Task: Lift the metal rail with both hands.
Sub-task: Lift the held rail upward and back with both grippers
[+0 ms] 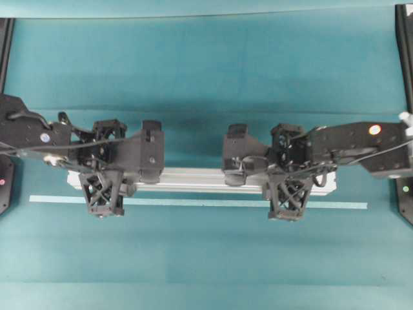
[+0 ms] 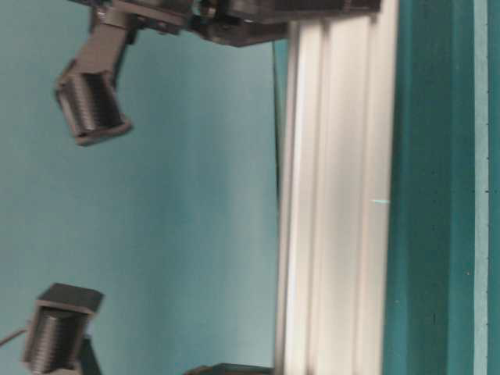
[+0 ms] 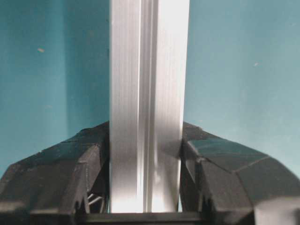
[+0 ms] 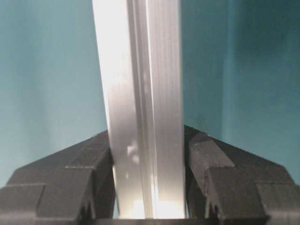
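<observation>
The metal rail (image 1: 193, 179) is a long silver grooved bar held crosswise over the teal cloth, just behind a pale tape line. My left gripper (image 1: 104, 171) is shut on it near its left end, and my right gripper (image 1: 288, 174) is shut on it near its right end. In the left wrist view the rail (image 3: 147, 93) runs straight up between the black fingers (image 3: 84, 168), which press both its sides. The right wrist view shows the rail (image 4: 138, 70) clamped the same way by that gripper (image 4: 147, 183). The rail (image 2: 336, 203) is lifted clear of the cloth.
A thin pale tape line (image 1: 193, 202) runs parallel to the rail, just in front of it. Black frame posts (image 1: 403, 51) stand at the left and right table edges. Teal cloth (image 1: 206, 64) covers the table behind and in front.
</observation>
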Controlling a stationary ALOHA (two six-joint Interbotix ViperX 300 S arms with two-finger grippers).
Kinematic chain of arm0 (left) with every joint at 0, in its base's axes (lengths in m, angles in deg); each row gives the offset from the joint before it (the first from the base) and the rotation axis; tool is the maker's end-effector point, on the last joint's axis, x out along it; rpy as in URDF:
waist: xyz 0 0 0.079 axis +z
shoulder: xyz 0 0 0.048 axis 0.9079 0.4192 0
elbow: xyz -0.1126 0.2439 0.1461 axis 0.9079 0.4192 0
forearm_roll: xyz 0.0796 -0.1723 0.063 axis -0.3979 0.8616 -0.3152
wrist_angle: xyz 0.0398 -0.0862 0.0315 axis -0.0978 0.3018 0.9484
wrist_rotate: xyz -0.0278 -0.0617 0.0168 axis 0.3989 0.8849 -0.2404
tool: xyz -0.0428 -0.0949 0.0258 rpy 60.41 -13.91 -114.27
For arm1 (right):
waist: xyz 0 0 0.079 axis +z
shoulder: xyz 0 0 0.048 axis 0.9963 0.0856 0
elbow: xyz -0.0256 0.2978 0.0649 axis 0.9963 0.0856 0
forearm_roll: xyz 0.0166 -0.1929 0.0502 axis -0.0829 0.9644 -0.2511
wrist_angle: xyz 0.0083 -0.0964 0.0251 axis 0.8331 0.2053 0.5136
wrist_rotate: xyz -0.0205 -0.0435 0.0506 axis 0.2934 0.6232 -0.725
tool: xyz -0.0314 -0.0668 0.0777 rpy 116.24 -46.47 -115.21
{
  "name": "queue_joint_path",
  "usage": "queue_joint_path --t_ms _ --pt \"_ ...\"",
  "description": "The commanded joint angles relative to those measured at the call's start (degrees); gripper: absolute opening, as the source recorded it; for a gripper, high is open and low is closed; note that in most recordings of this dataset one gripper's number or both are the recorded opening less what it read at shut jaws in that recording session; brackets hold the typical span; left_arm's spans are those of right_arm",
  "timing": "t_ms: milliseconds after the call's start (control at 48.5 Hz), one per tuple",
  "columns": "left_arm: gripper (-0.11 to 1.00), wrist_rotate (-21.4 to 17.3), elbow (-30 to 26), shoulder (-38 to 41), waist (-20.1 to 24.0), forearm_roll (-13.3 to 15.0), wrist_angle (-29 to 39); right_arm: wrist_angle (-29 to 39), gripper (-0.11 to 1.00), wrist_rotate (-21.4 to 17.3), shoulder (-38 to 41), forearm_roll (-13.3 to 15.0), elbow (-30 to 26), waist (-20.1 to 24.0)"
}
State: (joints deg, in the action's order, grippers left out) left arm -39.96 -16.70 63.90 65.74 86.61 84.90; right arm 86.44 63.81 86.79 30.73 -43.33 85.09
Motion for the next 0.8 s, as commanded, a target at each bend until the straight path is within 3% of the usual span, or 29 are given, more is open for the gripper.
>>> queue_joint_path --t_ms 0,412,783 --pt "0.35 -0.1 -2.4 -2.4 0.4 -0.1 1.3 1.8 0.38 -0.1 -2.7 0.0 -2.1 -0.5" --pt "0.35 -0.7 -9.4 -6.4 1.7 -0.1 11.7 9.9 0.38 -0.2 -6.2 -0.1 -6.3 -1.1" --pt "0.35 -0.7 -15.0 -7.7 2.1 -0.1 16.3 21.4 0.38 -0.2 -7.1 -0.1 -13.6 -1.4"
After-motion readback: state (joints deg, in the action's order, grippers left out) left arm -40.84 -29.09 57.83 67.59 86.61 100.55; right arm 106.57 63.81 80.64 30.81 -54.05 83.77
